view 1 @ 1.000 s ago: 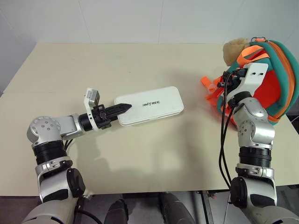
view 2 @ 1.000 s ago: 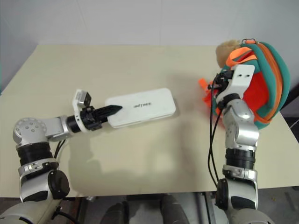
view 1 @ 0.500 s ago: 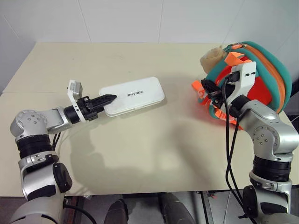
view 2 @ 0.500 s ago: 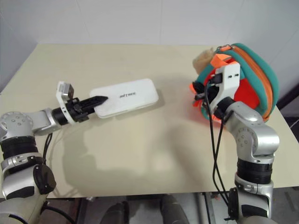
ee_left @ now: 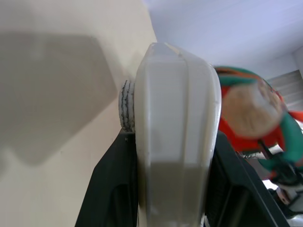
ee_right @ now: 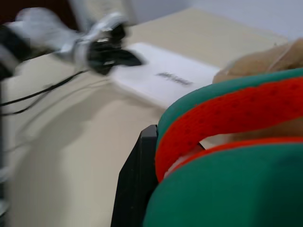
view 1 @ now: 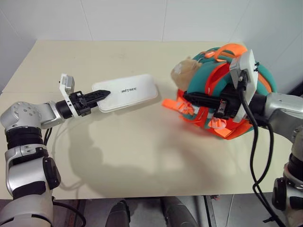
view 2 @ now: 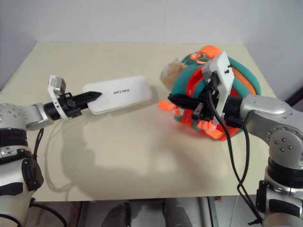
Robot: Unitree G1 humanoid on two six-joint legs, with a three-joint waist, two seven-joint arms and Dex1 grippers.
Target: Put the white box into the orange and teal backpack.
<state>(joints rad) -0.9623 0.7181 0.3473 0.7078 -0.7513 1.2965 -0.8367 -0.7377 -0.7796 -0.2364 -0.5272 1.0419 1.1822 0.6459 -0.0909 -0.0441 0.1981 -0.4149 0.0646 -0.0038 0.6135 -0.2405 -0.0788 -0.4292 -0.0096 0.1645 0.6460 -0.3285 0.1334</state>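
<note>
Left eye view shows the left gripper [view 1: 97,96] clamped on one short end of the white box [view 1: 127,91], which is held up above the table [view 1: 142,156], and the right gripper [view 1: 199,100] pinched tight on the orange and teal backpack [view 1: 222,94] just beside the box. To do this step well, I think the right arm should hold the bag's mouth open toward the box. I can't quite see that mouth from here, so the left arm should slide the box in slowly, long way first.

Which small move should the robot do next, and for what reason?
Probably bring the flat white rectangular box, clamped in the left hand, toward the orange and teal backpack, which the right hand grips close beside it; no opening is visible yet.
</note>
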